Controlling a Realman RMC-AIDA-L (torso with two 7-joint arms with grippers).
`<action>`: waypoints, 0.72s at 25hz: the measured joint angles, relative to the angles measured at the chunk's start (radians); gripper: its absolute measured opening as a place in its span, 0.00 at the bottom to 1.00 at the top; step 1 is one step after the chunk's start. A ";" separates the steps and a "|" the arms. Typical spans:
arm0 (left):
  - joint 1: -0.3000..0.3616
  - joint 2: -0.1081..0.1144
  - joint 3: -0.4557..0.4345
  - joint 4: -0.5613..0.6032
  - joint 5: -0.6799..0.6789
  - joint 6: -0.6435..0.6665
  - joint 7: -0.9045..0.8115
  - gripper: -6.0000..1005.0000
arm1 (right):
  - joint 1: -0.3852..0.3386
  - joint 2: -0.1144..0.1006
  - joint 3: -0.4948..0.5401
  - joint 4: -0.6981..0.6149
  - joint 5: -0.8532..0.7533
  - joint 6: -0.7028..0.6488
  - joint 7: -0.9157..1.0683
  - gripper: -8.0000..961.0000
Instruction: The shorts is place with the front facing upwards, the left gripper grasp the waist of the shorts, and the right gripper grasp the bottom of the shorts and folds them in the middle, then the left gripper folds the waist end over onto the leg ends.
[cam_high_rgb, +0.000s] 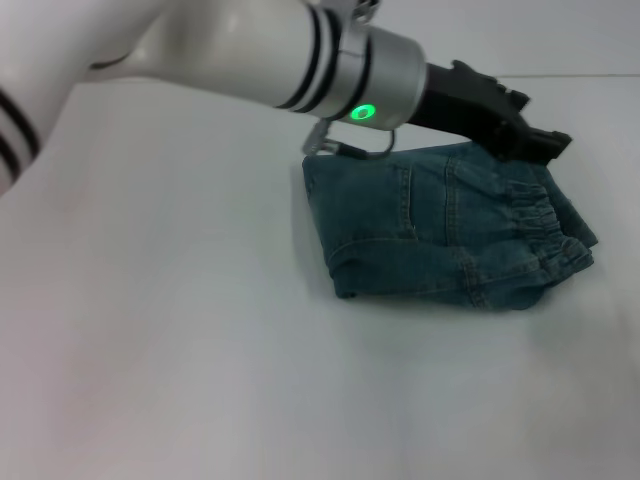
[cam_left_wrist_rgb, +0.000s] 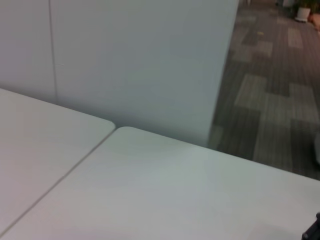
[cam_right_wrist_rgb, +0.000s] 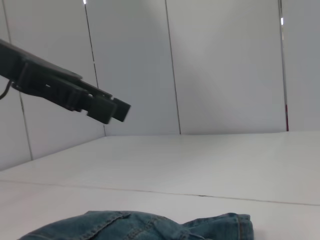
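Note:
The shorts (cam_high_rgb: 440, 225) lie folded into a compact bundle on the white table (cam_high_rgb: 200, 350), right of centre in the head view. Their ruffled elastic waist (cam_high_rgb: 535, 215) lies on top at the bundle's right end, and the leg ends beneath it are mostly covered. My left gripper (cam_high_rgb: 545, 140) hovers high above the far right edge of the bundle, open and holding nothing. In the right wrist view the same left gripper (cam_right_wrist_rgb: 112, 107) hangs in the air above the shorts (cam_right_wrist_rgb: 140, 227). My right gripper is out of view.
My white left arm (cam_high_rgb: 250, 45) crosses the upper left of the head view, over the table. White wall panels (cam_right_wrist_rgb: 225, 65) stand behind the table. A seam between two tabletops (cam_left_wrist_rgb: 60, 177) and carpeted floor (cam_left_wrist_rgb: 270, 100) show in the left wrist view.

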 joint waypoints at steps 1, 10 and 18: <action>0.029 0.001 -0.004 0.021 -0.011 0.004 0.026 0.53 | 0.000 0.000 -0.001 -0.008 0.000 -0.001 0.011 0.01; 0.340 0.001 -0.222 0.067 -0.265 0.286 0.448 0.79 | 0.013 -0.001 -0.004 -0.200 -0.169 -0.107 0.225 0.01; 0.505 0.029 -0.508 -0.154 -0.251 0.616 0.761 0.93 | 0.030 -0.002 -0.006 -0.304 -0.304 -0.295 0.293 0.15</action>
